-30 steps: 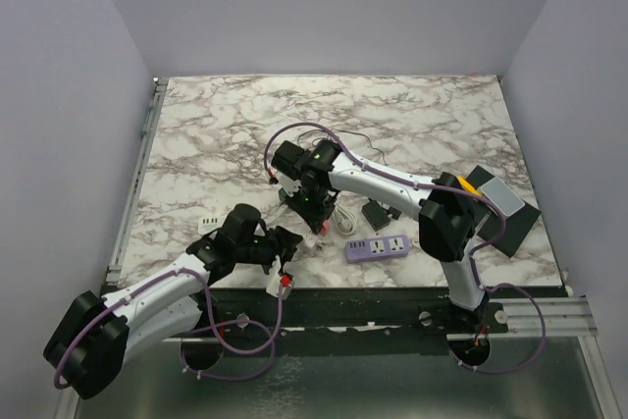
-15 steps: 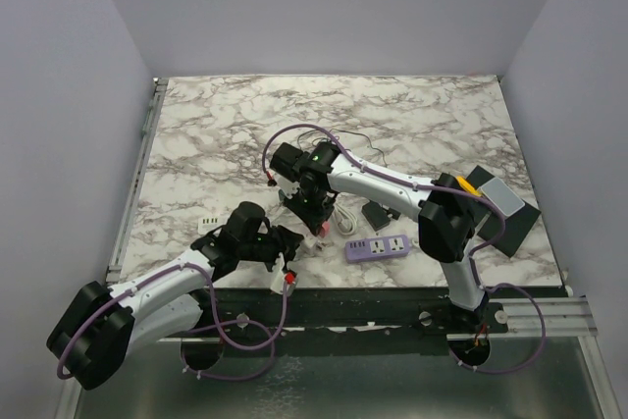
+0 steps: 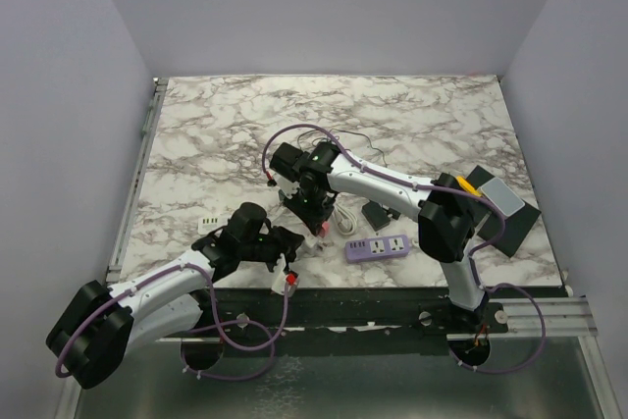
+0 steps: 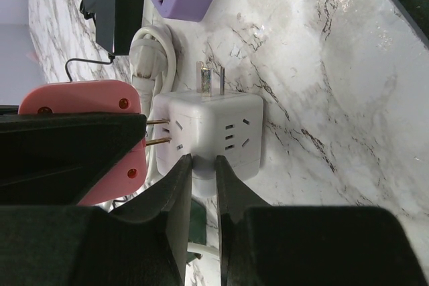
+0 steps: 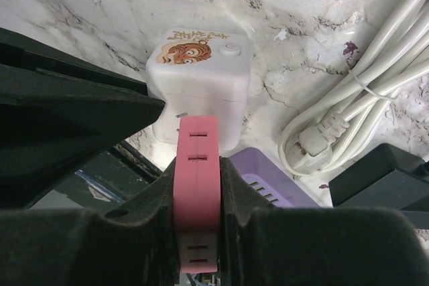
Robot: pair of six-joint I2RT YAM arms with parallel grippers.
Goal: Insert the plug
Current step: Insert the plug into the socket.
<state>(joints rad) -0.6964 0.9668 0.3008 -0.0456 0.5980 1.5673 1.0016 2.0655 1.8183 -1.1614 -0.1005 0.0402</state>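
1 tiger sticker [image 5: 189,37] on white cube [image 5: 201,92] | R jaws clamp pink plug [image 5: 196,165]

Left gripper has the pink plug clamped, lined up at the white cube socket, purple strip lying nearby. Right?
Wrong arm. The right gripper has the pink plug clamped: the right wrist view shows it between that camera's own fingers. The rest holds: lined up at the white cube socket, purple strip lying nearby.
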